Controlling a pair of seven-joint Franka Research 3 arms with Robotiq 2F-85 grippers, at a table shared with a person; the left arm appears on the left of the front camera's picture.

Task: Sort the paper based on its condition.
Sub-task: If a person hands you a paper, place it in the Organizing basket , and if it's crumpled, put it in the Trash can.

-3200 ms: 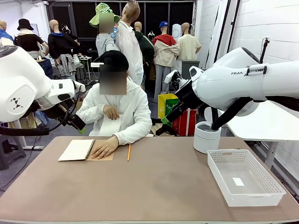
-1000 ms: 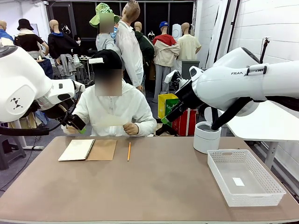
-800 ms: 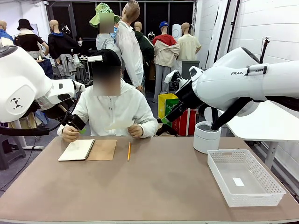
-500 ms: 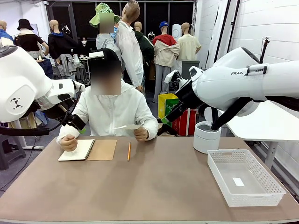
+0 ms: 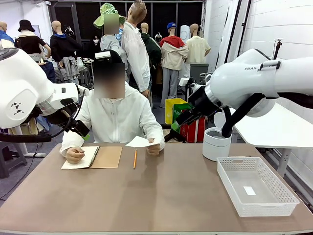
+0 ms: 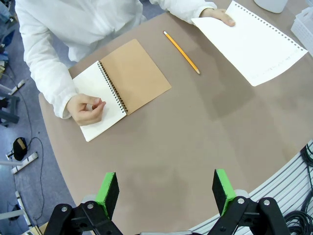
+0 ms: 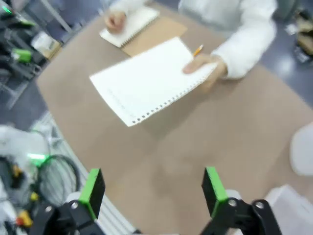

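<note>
One sheet of paper [image 5: 138,142] is held up off the table [image 5: 161,196] at its far side by the person's hand [image 5: 153,146], which pinches it at one corner. The left wrist view shows the sheet [image 6: 249,41] lying flat and smooth in the air, with a row of punched holes along one long edge and its shadow on the brown tabletop beneath. It hangs just to the right of a yellow pencil [image 5: 134,159], which lies on the table beside an open spiral notebook [image 5: 93,157]. The person's other hand [image 5: 75,154] rests as a loose fist on the notebook's white page.

Both claws are up in the air, well apart from the sheet. The left gripper [image 6: 165,188] has its green pads spread wide over bare tabletop on the robot's side, holding nothing. The right gripper [image 7: 152,191] is likewise spread wide and empty, and looks down on the sheet [image 7: 149,81] from above.

At the table's right side stands a white mesh basket [image 5: 244,205] with a small white scrap [image 5: 249,190] on its floor. Behind it is a white round container [image 5: 215,143].
</note>
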